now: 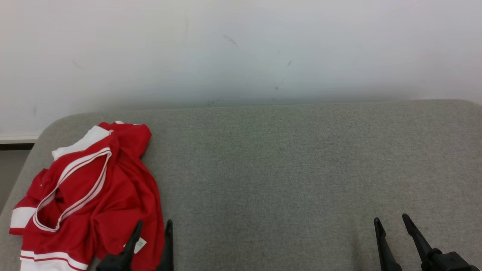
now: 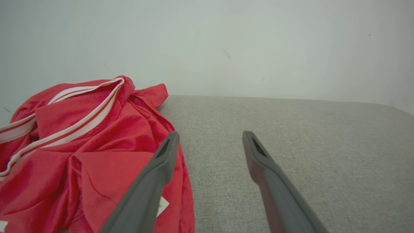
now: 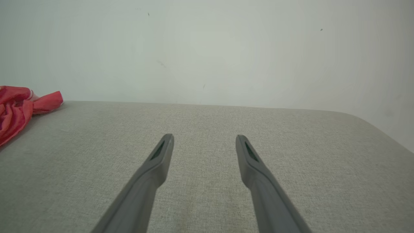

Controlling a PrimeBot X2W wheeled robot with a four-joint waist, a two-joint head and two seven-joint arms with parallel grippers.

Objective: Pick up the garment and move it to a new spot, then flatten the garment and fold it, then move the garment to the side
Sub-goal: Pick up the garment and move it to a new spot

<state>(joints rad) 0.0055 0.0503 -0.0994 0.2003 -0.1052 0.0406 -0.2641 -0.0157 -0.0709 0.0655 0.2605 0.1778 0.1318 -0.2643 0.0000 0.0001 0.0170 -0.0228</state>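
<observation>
Garment (image 1: 94, 195): red with white stripes, crumpled in a heap at the left end of the bench (image 1: 282, 169), unfolded. A white label (image 1: 140, 244) shows on its near right part.

Left gripper (image 1: 154, 222): jaws released, holding nothing. In the left wrist view, one finger lies over the garment's right edge and the other over bare bench covering, so that edge falls between the jaws. The fingers are above the cloth, not touching it.

Right gripper (image 1: 391, 217): jaws released, holding nothing, low over bare covering at the right end, well apart from the garment.

Bench surface: grey woven fabric with rounded far corners. A pale wall (image 1: 241, 49) with a few small dark marks stands directly behind it.
</observation>
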